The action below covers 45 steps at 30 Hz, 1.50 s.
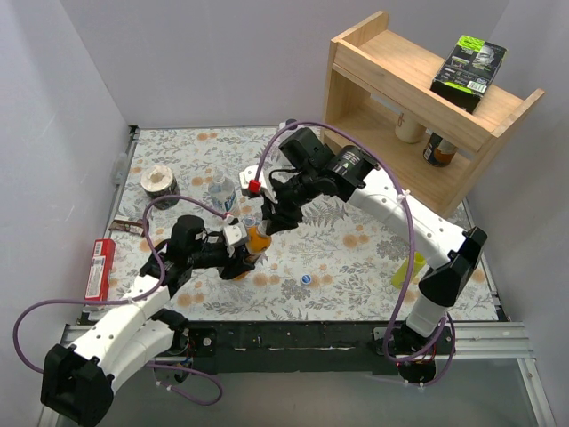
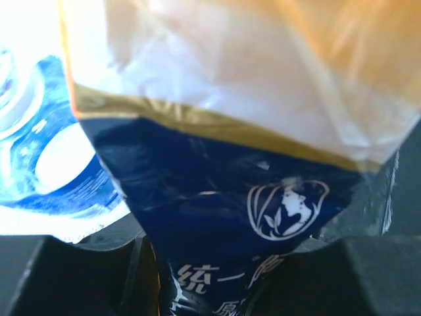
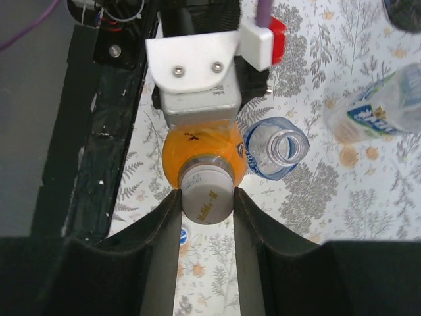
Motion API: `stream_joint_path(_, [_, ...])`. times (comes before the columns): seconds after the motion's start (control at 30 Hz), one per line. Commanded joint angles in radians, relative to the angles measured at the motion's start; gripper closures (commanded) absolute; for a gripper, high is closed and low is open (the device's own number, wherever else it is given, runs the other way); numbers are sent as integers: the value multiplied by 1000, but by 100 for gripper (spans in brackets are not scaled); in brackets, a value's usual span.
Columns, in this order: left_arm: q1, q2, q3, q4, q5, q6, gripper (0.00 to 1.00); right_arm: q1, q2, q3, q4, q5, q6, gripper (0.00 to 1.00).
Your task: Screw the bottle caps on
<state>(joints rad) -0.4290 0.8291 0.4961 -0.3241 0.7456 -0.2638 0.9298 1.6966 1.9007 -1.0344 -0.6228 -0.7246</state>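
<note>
Top view: orange bottle (image 1: 258,238) mostly hidden btw left gripper (image 1: 248,248) and right gripper (image 1: 265,222); only an orange sliver shows. Yellow squeeze bottle (image 1: 405,270) at 4 o'clock partly behind right arm (image 1: 391,200). Dark jar (image 1: 437,149) at 2 sits under shelf board (image 1: 413,96), top hidden, label too small to read.

Left wrist view: orange bottle's label fills most of frame, cut on all sides but left, blurred at 12. Clear blue-label bottle (image 2: 46,158) at 9 blown out, cut by edge; can't tell which one.

Right wrist view: whitish cap (image 3: 207,195) print unreadable. Blue cap (image 3: 185,235) half behind left finger. Second clear bottle (image 3: 378,108) at 3 blurred, cut by edge. Dark obj (image 3: 404,13) at 1 cut off, unidentifiable.
</note>
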Motion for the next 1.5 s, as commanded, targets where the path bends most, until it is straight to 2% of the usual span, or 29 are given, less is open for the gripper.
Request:
stream_joint_path(0.0, [-17,-64,27,189,-103,-158,100,4,31,-28,40,-3,299,99])
stream_joint_path(0.1, [-28,-70,32,191,-166,-195,100,-9,58,-22,14,-46,391,99])
stream_joint_path(0.2, [-33,-70,32,189,-215,-209,100,-58,115,-6,-18,-110,604,99])
stream_joint_path(0.3, [-33,-61,32,168,-212,-207,100,-69,121,12,-21,-110,613,99])
stream_joint_path(0.33, [-33,-58,30,163,-201,-203,100,-75,123,27,-21,-121,602,90])
stream_joint_path(0.37, [-33,-59,32,152,-189,-184,100,-101,121,67,-18,-149,549,76])
stream_joint_path(0.4, [-33,-58,32,146,-180,-172,100,-120,121,86,-22,-210,509,56])
stream_joint_path(0.43, [-33,-56,33,137,-143,-160,100,-138,109,104,-27,-238,467,50])
stream_joint_path(0.47, [-33,-54,35,108,-121,-132,100,-172,97,115,-32,-264,420,45])
stream_joint_path(0.5, [-33,-51,35,93,-97,-88,100,-183,81,113,-38,-311,292,40])
stream_joint_path(0.57, [-33,-48,36,65,-43,-57,100,-190,9,80,-46,-344,143,39])
stream_joint_path(0.6, [-33,-50,38,59,-20,-29,100,-190,-24,-1,-33,-366,48,37])
stream_joint_path(0.7, [-33,-48,39,42,53,0,100,-180,-136,-130,156,-350,56,35])
stream_joint_path(0.77, [-33,-36,42,39,80,3,100,-171,-164,-181,243,-351,94,34])
stream_joint_path(1.13, [-33,-27,62,40,110,-12,100,-114,-117,-180,289,-385,71,34])
stream_joint_path(1.3, [-33,-27,62,40,113,-20,100,-111,-109,-184,289,-387,70,39])
stream_joint_path(1.43, [-33,-21,61,48,115,-25,100,-108,-106,-181,281,-393,73,50])
stream_joint_path(1.47, [-33,-18,62,53,115,-26,100,-108,-107,-189,304,-394,103,63])
